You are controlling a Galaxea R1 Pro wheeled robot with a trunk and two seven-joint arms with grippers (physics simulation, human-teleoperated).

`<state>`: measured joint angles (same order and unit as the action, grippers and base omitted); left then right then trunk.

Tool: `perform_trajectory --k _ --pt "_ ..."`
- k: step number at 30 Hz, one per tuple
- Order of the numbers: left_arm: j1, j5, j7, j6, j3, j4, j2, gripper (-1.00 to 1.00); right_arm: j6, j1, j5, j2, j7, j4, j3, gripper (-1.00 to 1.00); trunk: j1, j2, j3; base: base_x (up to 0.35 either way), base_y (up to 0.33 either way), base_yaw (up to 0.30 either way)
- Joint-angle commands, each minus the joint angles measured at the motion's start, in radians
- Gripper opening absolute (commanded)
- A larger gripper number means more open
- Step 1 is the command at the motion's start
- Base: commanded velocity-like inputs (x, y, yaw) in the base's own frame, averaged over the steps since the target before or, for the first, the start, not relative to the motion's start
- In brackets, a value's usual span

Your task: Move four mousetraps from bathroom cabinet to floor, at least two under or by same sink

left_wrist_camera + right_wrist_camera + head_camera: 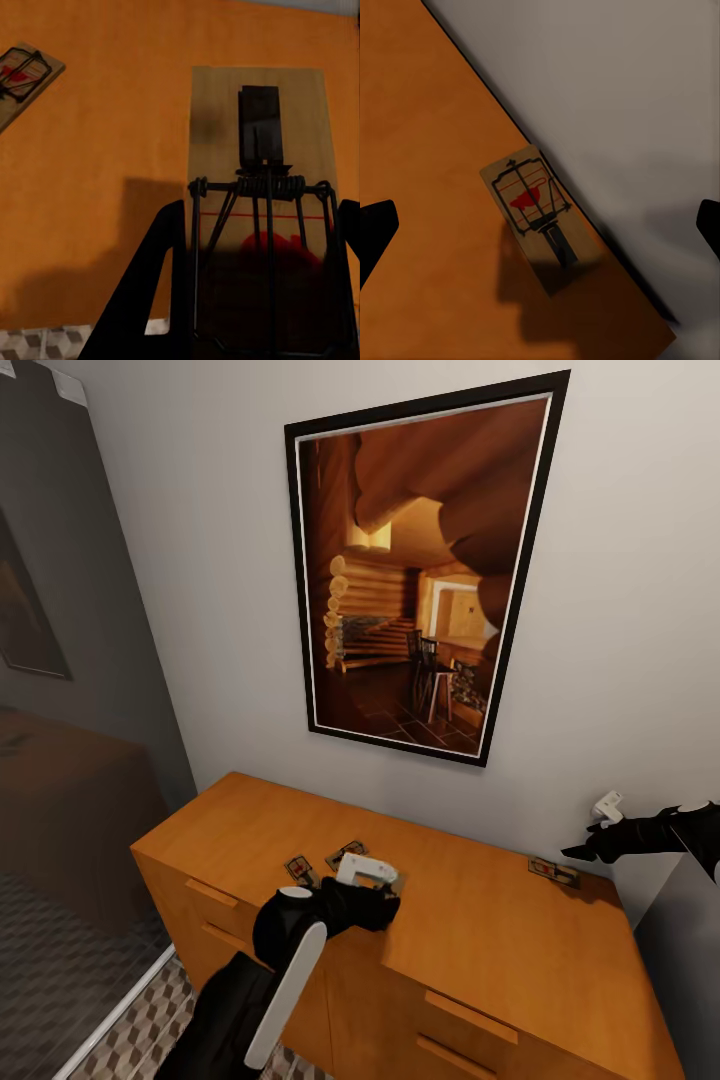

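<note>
The left end effector [385, 882] holds a mousetrap [259, 210] lifted above the cabinet [480, 920], fingers either side of the board. Two more traps [300, 870] lie just beside it. The right end effector [600, 830] hangs open above a fourth trap [538, 217] by the wall. A good pickup likely means squeezing the board's long edges, clear of the spring, then lifting straight up

Three wooden mousetraps [300, 869] [347, 852] [553, 872] lie flat atop the orange cabinet [500, 930].
</note>
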<state>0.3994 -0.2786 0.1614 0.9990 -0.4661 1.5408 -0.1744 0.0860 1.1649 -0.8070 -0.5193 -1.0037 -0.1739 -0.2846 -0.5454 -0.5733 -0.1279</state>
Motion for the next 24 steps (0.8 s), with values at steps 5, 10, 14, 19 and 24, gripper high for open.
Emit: perform_trajectory --k 5,10,14,19,24 --pt "0.001 -0.016 0.008 0.003 0.108 0.011 0.0 -1.0 0.009 0.001 -0.003 0.001 -0.004 -0.001 -0.008 1.0 0.0 -0.002 -0.002 0.0 0.0 0.0" --pt "0.001 -0.019 0.006 -0.002 0.19 0.013 0.0 -1.0 0.009 0.001 -0.004 0.001 -0.004 -0.001 -0.008 1.0 0.0 -0.002 -0.002 0.0 0.0 0.0" --pt "0.003 -0.019 0.005 -0.007 0.205 0.013 0.0 -1.0 0.009 0.001 -0.004 0.001 -0.004 0.0 -0.008 1.0 0.0 -0.002 -0.002 0.0 0.0 0.0" --pt "0.004 -0.02 0.004 -0.01 0.208 0.013 0.0 -1.0 0.009 0.001 -0.004 0.001 -0.004 0.0 -0.008 1.0 0.0 -0.002 -0.002 0.0 0.0 0.0" --pt "0.004 -0.02 0.003 -0.012 0.186 0.013 0.0 -1.0 0.009 0.001 -0.004 0.001 -0.003 0.001 -0.008 1.0 0.0 -0.002 -0.002 0.0 0.0 0.0"
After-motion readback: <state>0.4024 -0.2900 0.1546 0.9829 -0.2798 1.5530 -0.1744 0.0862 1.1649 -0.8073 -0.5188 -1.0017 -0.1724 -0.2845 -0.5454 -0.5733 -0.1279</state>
